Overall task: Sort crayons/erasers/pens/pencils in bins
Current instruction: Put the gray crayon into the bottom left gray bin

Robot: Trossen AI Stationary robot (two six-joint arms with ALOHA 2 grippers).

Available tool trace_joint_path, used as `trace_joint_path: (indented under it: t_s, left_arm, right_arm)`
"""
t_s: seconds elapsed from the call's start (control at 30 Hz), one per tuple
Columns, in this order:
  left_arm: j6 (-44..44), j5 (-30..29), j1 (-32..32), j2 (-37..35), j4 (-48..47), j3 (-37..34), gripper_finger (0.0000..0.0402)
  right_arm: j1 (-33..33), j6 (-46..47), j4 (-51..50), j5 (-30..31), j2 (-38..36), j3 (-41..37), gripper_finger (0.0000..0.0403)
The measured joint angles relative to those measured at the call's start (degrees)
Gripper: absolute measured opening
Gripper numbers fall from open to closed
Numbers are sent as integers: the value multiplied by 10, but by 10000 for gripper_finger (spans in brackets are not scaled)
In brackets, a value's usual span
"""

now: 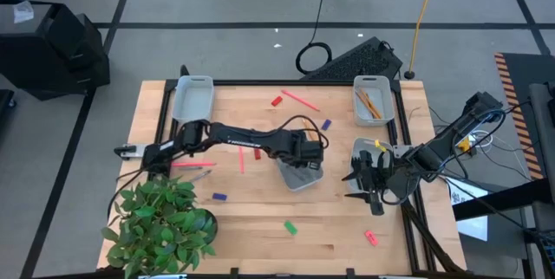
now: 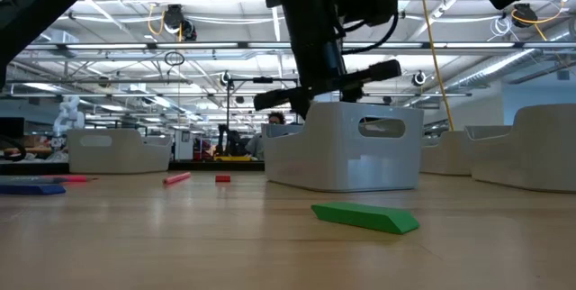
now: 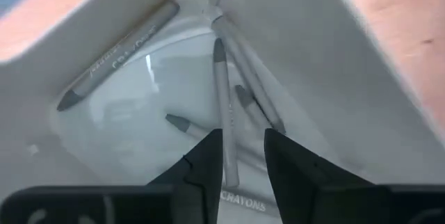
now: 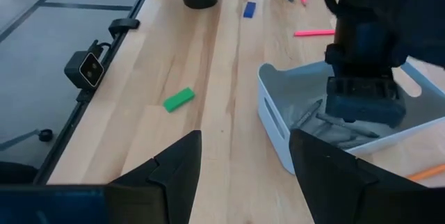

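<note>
The worktop (image 1: 260, 227) carries a bin (image 4: 278, 123) right under the left pincer (image 3: 243, 154), whose fingers stand slightly parted, gripping nothing; grey crayons (image 3: 221, 99) lie just below them. The right pincer (image 4: 243, 158) waits nearby, half open, empty

A pale wooden table (image 1: 260, 227) carries four bins: one far left (image 1: 193, 97), one far right (image 1: 374, 100), one at centre (image 1: 302, 175) and one at the right edge (image 1: 368, 152). Erasers, green (image 1: 290, 226), blue (image 1: 219, 197) and red (image 1: 277, 100), lie scattered, a potted plant (image 1: 160, 223) stands near left.
</note>
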Motion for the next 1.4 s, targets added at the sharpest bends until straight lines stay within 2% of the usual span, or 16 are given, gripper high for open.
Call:
trace_joint_path:
  t_s: [0.17, 0.3, 0.5, 0.57, 0.73, 0.93, 1.13, 1.3, 1.4]
  left_arm:
    - [26, -32, -5, -62, -52, 7, 112]
    - [30, -69, -19, -122, -147, 7, 112]
    - [30, -66, -59, -179, -340, 5, 113]
    - [37, -55, -77, -187, -362, -10, 113]
    - [69, 25, -108, -245, -325, -133, 113]
    - [87, 77, -116, -337, -308, -345, 113]
    - [130, 119, -109, -448, -231, -526, 113]
    - [189, 184, -102, -493, -170, -640, 113]
    - [227, 191, -93, -497, -151, -684, 113]
  right_arm:
    - [0, -3, 14, 1, 0, 0, 212]
    - [0, -18, 43, 4, 0, 0, 212]
    - [-13, -45, 75, 5, 1, 0, 212]
    - [-19, -45, 77, 5, 1, 0, 212]
    - [-24, -33, 79, 4, 3, 0, 212]
    - [-24, -28, 82, 2, 5, 0, 212]
    - [-30, -26, 81, 3, 5, 0, 212]
    - [-44, -1, 82, 3, 5, 0, 212]
    - [-54, 11, 81, 3, 5, 0, 212]
